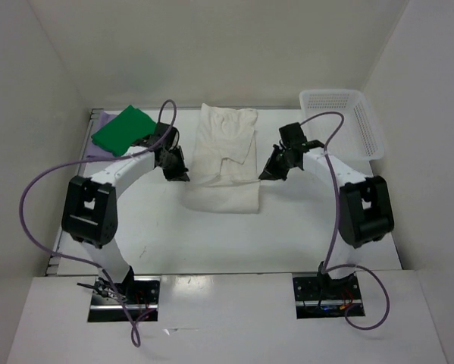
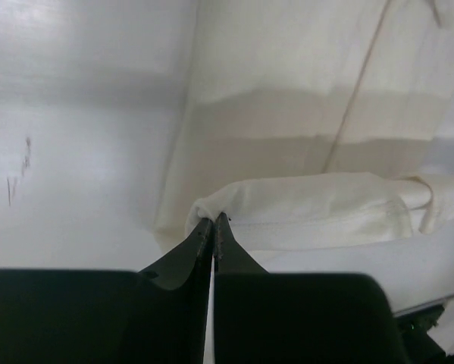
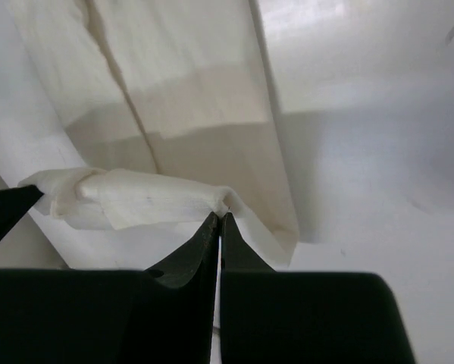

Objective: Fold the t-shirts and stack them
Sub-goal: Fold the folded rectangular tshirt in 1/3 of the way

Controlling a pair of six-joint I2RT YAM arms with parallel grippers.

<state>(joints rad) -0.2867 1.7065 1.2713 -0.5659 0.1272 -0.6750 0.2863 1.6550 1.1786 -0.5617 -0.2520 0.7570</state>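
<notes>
The left jaws are pinched shut on a raised fold at the left edge of the cream-white t-shirt point(image 1: 225, 148), and the right jaws are pinched shut on a fold at its right edge. This shirt lies mid-surface point(image 1: 173, 243) between the arms. The folded green t-shirt point(image 1: 122, 129) rests on the lavender t-shirt point(image 1: 98, 119) at far left, and a mesh basket point(image 1: 367, 125) stands at far right.

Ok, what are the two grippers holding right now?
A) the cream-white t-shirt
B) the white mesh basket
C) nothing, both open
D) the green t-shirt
A: each wrist view shows shut jaws pinching a fold of the cream-white t-shirt, the left gripper at its left edge, the right gripper at its right edge.
</notes>
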